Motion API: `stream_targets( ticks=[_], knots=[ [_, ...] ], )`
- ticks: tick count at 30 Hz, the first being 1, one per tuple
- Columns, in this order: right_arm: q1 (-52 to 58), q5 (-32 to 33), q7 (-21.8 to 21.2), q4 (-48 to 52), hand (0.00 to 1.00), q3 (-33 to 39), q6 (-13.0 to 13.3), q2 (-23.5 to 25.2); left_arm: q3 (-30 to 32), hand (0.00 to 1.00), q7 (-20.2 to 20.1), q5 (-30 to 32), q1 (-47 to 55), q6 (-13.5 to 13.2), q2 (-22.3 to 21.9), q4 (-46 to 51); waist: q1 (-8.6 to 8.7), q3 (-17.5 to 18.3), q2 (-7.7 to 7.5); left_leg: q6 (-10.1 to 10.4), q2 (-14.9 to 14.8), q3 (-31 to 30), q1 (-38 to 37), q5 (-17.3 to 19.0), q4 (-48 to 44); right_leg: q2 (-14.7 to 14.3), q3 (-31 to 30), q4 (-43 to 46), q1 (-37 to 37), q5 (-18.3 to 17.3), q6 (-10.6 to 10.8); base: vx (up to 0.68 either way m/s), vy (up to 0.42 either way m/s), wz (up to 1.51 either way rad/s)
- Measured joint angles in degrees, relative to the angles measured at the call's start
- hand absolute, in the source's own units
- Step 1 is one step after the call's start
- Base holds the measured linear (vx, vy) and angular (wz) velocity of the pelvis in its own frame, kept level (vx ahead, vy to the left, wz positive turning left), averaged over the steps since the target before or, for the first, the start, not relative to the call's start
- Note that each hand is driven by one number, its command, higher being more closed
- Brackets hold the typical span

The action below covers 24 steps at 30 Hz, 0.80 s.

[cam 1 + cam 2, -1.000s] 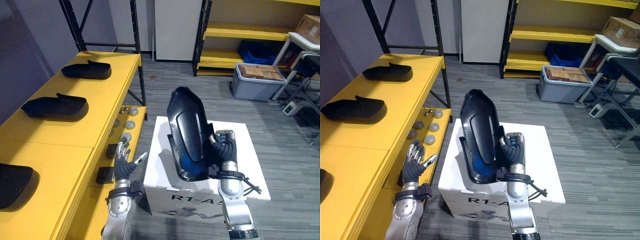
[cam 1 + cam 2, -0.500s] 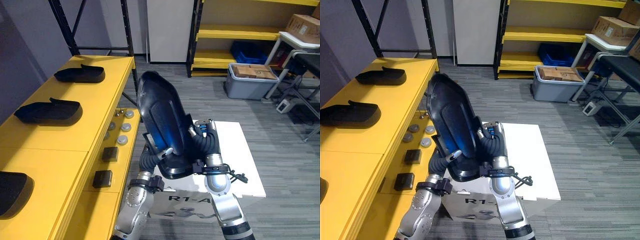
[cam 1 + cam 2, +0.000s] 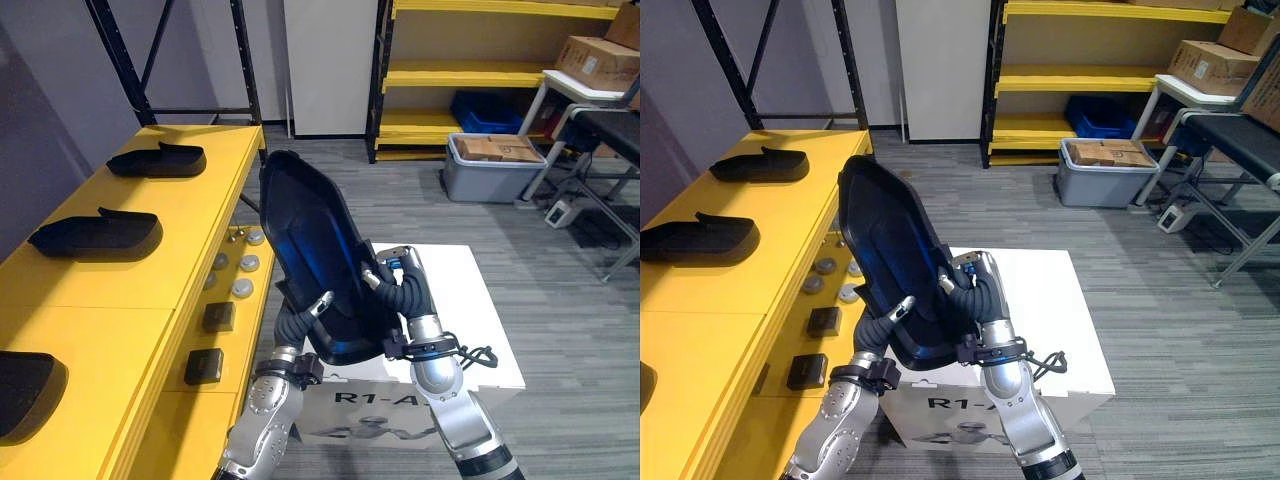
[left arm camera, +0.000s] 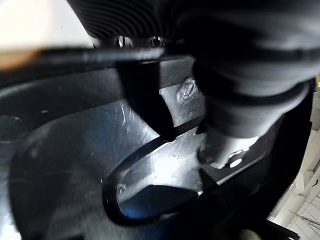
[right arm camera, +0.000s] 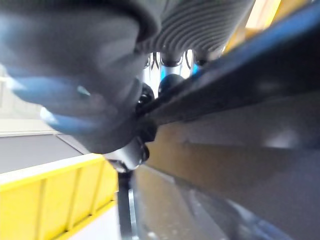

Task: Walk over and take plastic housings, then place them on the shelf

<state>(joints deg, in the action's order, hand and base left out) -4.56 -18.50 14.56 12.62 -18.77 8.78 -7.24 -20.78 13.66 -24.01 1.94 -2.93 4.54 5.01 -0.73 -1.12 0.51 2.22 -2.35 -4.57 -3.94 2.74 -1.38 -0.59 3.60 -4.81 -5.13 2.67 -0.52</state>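
The glossy black plastic housing hides most of the left hand; a matte black housing runs off-frame.

Silver-grey left arm and right arm wore black collars; dark ribbed covers sheathed the left robot hand and right robot hand.

A white box stands on the grey carpet floor. To the left of the box lie several round silver discs and two black blocks. Well behind the box, a grey bin holds cardboard boxes. A blue crate sits on the low level of the yellow back rack. At far right, a white desk carries a cardboard box.
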Motion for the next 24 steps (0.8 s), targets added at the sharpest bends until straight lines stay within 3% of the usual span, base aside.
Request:
stream_targets(
  ticks=[7, 10, 12, 17, 22, 24],
  knots=[
    [2.5, 9.5, -4.4, 5.5, 0.00, 5.2, 1.4, -0.3, 1.4, 1.00, -1.4, 8.5, -0.1, 0.2, -1.3, 1.3, -0.15, 0.1, -0.02, 0.0, -0.1, 0.2, -0.1, 0.0, 0.0, -0.2, -0.5, 0.1, 0.0, 0.0, 0.0, 0.00, 0.003, -0.01],
    [3.2, 15.0, -5.8, 9.9, 0.00, 12.7, 2.4, 0.0, 2.2, 1.00, -3.0, 11.1, 0.0, 0.1, -1.8, 3.3, -0.09, 0.1, -0.02, -0.1, -0.3, 1.4, -0.1, 0.2, 0.0, -0.2, -1.5, 0.3, 0.2, 0.0, 0.0, 0.04, 0.030, -0.17],
    [4.4, 19.0, -5.3, 12.5, 0.00, 22.8, 3.9, 1.0, 3.7, 1.00, -4.3, 12.3, 0.3, 0.1, -2.7, 3.9, 0.15, 0.1, -0.02, -0.2, -0.2, 1.6, -0.2, 0.3, 0.0, -0.1, -1.5, 0.3, 0.2, 0.0, 0.0, 0.03, 0.021, -0.04],
    [7.7, 24.5, -2.9, 12.7, 0.00, 37.8, 5.7, 1.2, 9.3, 1.00, -4.4, 13.4, 3.4, -0.2, -3.6, 5.3, 1.44, 0.2, 0.11, -0.2, -0.4, 1.8, 0.5, 0.3, 0.1, -0.3, -1.7, 0.3, 1.3, 0.0, 0.1, 0.00, 0.007, -0.02],
    [14.5, 26.2, -0.5, 3.0, 0.00, 44.7, 5.7, 1.6, 11.6, 1.00, -4.3, 14.2, 7.6, -0.2, -3.9, 6.9, 1.44, 0.2, 0.27, -0.1, -0.7, 2.8, 0.7, 0.4, 0.2, -0.4, -2.4, 0.4, 1.6, 0.0, 0.1, 0.03, 0.012, -0.07],
    [17.6, 26.3, -0.4, -4.6, 0.00, 44.7, 4.3, 3.1, 11.6, 1.00, -4.3, 14.2, 9.4, -0.3, -4.0, 8.8, 1.39, 0.4, 0.52, -0.1, -0.9, 3.1, 0.7, 0.4, 0.2, -0.4, -2.8, 1.2, 2.0, -0.4, 0.3, 0.03, 0.010, -0.09]
  ],
)
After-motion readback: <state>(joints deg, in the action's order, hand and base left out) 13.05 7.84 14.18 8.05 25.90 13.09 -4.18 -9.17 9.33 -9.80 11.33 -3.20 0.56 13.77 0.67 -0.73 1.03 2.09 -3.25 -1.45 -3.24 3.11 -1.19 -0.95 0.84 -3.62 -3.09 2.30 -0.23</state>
